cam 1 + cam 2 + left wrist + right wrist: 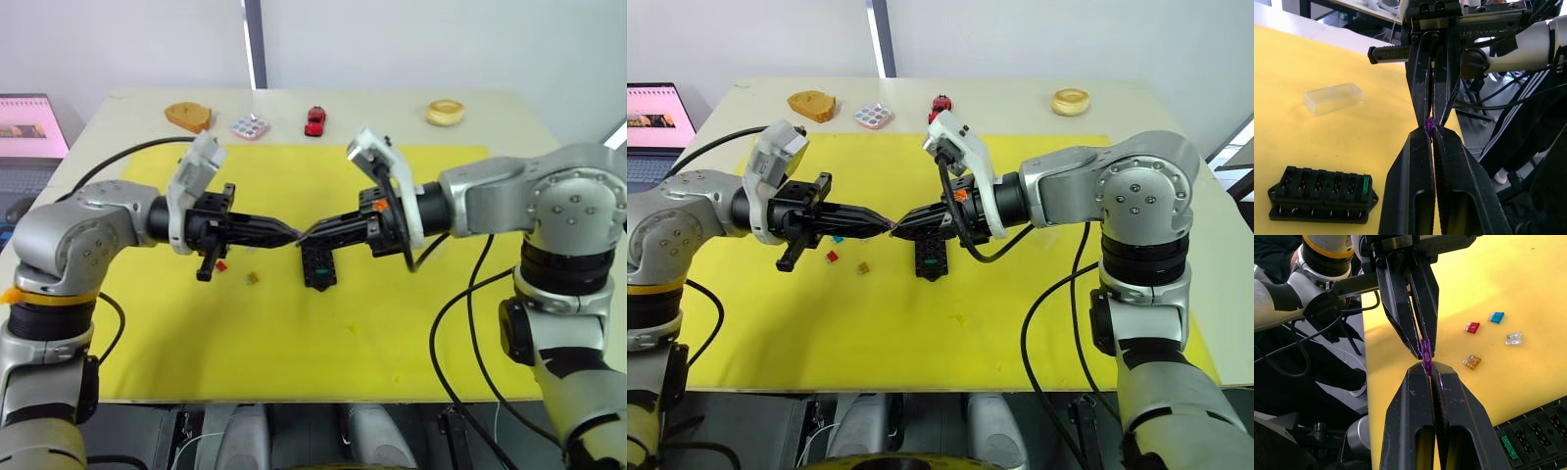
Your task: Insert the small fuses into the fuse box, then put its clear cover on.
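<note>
The yellow mat point(294, 343) covers the near part of the pale tabletop point(549, 117). Above its middle the two tools meet tip to tip: the left tool point(292, 233) and the right tool point(306, 235) are both clenched on the same tiny purple blade fuse point(1425, 348), which hangs in the air between them, pinched at opposite ends.

Just below and a little beyond that meeting point, the small black oblong fuse box point(1322, 195) lies flat on the mat, with a green fuse point(1366, 183) already seated in an end slot while the other slots stand open. To the robot's left of the box, loose on the mat, lie a red fuse point(1472, 327), a teal fuse point(1496, 317), a pale grey fuse point(1513, 339) and an amber fuse point(1472, 362), all apart from one another. The clear rectangular plastic cover point(1333, 98) rests on the mat, well apart from the box.

Along the far edge of the tabletop stand a brown bread-like piece point(188, 117), a white tile with pastel dots point(250, 126), a small red toy car point(314, 120) and a yellowish ring-shaped piece point(445, 112). At the far left is an open laptop with a pink screen point(29, 127).
</note>
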`<state>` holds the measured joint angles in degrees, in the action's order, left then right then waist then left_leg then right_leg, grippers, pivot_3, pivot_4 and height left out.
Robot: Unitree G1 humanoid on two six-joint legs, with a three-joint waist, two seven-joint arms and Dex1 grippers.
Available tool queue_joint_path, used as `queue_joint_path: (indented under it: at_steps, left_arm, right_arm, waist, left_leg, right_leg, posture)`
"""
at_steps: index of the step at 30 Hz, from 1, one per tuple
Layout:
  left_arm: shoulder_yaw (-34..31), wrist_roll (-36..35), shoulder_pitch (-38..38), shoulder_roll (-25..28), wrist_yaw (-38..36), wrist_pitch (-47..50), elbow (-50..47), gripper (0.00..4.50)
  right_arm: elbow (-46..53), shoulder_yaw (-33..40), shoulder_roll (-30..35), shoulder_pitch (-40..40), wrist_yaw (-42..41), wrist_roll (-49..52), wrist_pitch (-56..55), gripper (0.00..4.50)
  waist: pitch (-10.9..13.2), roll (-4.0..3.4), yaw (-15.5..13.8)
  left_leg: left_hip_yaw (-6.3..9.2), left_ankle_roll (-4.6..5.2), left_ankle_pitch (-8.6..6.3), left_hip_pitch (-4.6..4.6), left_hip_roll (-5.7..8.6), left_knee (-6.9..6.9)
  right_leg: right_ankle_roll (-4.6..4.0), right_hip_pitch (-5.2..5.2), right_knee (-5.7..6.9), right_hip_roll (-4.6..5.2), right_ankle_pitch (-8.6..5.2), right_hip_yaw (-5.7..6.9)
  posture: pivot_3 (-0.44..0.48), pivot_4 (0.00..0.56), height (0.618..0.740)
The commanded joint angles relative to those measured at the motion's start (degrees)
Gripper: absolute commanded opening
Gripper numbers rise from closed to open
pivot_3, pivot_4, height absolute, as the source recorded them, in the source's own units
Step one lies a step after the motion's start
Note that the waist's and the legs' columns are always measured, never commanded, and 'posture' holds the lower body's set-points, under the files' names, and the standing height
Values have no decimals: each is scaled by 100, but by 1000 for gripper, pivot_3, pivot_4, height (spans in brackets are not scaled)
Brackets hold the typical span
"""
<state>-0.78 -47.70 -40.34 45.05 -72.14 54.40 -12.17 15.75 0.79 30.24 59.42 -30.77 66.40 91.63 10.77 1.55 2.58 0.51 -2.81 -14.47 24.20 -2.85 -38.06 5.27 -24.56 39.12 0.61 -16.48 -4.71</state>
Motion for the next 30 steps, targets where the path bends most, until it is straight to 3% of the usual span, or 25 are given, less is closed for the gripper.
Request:
queue_joint_path:
  at_steps: [1, 5, 6, 9, 14, 30]
  left_arm:
    - [20, 107, -2, 115, -28, -165, -105, 1928]
    - [394, 817, 268, 253, -214, -916, -35, 4098]
    - [555, 1105, 371, 278, -249, -1240, -1, 4432]
    - [958, 1768, 629, 277, -338, -1985, 110, 4432]
    - [1310, 2286, 729, -157, -187, -2584, 453, 4432]
    - [1427, 2976, 689, -726, 128, -3250, 979, 4432]
  right_arm:
    - [252, -82, 208, 125, -149, -155, -206, 0]
    - [516, -1310, 1176, 1, -767, -1343, -1201, 0]
    - [491, -1629, 1367, -7, -939, -1670, -1494, 0]
    - [411, -2331, 1740, -41, -1500, -2471, -2322, 0]
    - [215, -3028, 1751, -86, -2057, -3330, -3010, 0]
    - [-110, -3355, 1228, -136, -2604, -4489, -3451, 0]
  waist:
    - [0, 0, 0]
    - [1, -2, -1]
    - [1, -2, -2]
    - [1, -2, 8]
    - [2, -2, -8]
    - [2, -2, -10]
  left_leg:
    - [0, 0, 0, 0, 0, 0]
    - [-1, 0, 0, 0, 1, 4]
    - [-2, 0, 0, 0, 2, 5]
    - [-5, 0, 0, 0, 2, 5]
    - [-5, 0, 0, 4, 1, 4]
    - [-1, 0, 0, 14, 1, 0]
  right_leg:
    - [0, 0, 0, 0, 0, 0]
    - [0, -1, -6, 1, 0, 0]
    - [0, -1, -6, 1, -1, -1]
    - [-1, -2, -8, 1, -1, -2]
    - [-1, -6, -8, 0, -1, -3]
    - [0, -12, -7, 1, 0, 0]
  posture:
    - [0, 150, 740]
    - [0, 150, 740]
    - [0, 150, 740]
    - [0, 150, 740]
    - [0, 150, 740]
    - [0, 150, 740]
